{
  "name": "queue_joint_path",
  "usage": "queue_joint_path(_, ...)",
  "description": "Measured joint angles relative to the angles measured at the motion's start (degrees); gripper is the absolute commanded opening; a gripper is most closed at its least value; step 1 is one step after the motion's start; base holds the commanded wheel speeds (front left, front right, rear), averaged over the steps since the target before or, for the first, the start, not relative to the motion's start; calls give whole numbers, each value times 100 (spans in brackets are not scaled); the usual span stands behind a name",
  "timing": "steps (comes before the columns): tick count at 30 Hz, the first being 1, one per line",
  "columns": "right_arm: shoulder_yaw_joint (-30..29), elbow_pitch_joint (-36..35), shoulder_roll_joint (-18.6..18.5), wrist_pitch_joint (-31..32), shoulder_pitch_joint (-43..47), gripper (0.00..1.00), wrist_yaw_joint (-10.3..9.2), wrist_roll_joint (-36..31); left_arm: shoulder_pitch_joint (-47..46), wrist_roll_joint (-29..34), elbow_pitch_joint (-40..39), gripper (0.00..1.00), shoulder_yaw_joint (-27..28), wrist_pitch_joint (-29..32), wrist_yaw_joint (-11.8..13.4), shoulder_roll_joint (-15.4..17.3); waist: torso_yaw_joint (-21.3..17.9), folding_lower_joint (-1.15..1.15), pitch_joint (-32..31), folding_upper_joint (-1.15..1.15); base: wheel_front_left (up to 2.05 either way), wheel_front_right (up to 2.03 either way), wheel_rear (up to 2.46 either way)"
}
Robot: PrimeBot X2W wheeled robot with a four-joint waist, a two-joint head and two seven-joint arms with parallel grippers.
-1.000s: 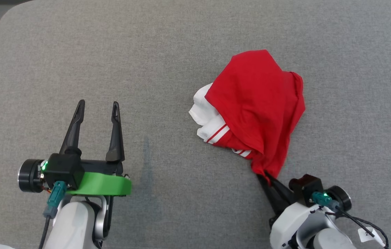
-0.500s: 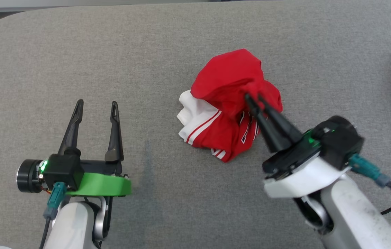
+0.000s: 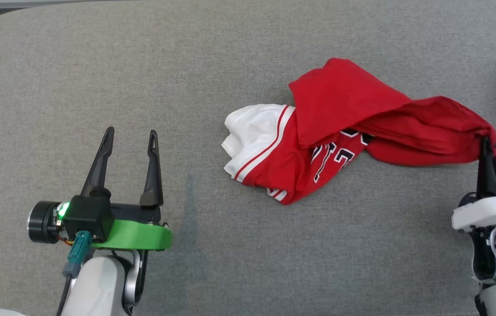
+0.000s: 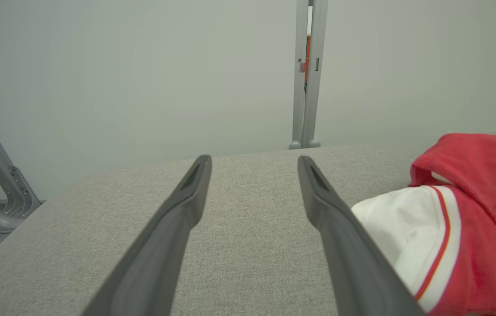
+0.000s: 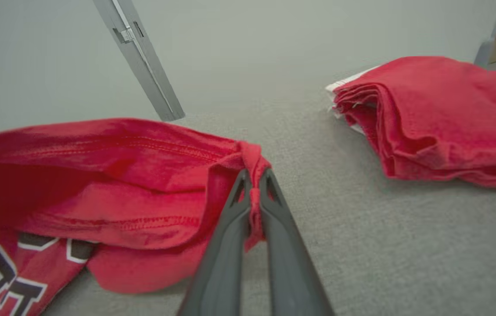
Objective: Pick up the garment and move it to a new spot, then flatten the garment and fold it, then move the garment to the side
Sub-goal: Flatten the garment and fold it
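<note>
Out at three o'clock, the right tool [image 3: 488,142] is pinching perhaps a hem [image 5: 252,162], stretching the once-bunched garment [image 3: 340,101] open for flattening; the left tool [image 3: 130,134] is idling, spread.

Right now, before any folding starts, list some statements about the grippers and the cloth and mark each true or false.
1. The right gripper is shut on an edge of the garment. True.
2. The left gripper grips the garment too. False: it is open, apart from it, over the grey surface.
3. The garment lies flat. False: it is bunched, with one part pulled out toward the right gripper.
4. A folded red pile lies on the robot's right, apart from the garment. True.
</note>
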Motion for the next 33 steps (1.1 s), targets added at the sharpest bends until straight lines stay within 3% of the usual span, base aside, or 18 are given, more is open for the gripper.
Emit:
queue_joint_path(2,-309,336,34,-15,66,0,0,14,-1,3,-4,100,14,0,0,-3,-15,0,23,0,0,0,0)
queue_joint_path(3,-409,448,47,-35,88,17,-1,13,-1,4,-3,100,23,0,0,-1,-29,0,29,0,0,0,0)
queue_joint_path(4,-437,501,46,-68,99,82,-1,7,0,5,-3,100,26,0,0,-1,-44,0,30,0,0,0,0)
queue_joint_path(5,-433,531,40,-93,101,100,0,-42,3,9,-3,100,42,0,1,0,-64,0,26,0,0,0,0)
queue_joint_path(10,-112,179,-32,-265,241,100,0,-438,81,22,2,100,120,0,27,27,-154,0,-64,0,0,0,0)
queue_joint_path(15,388,-811,-16,-315,550,100,0,-791,287,0,74,100,205,0,54,76,-242,0,-262,0,0,0,0)
queue_joint_path(23,972,-2148,138,271,1293,100,1,-1076,604,-47,177,100,229,0,77,149,-339,0,-634,0,0,0,0)
queue_joint_path(33,1068,-2590,256,544,1714,100,0,-1103,842,-148,211,100,232,32,102,232,-399,0,-888,0,0,0,0)
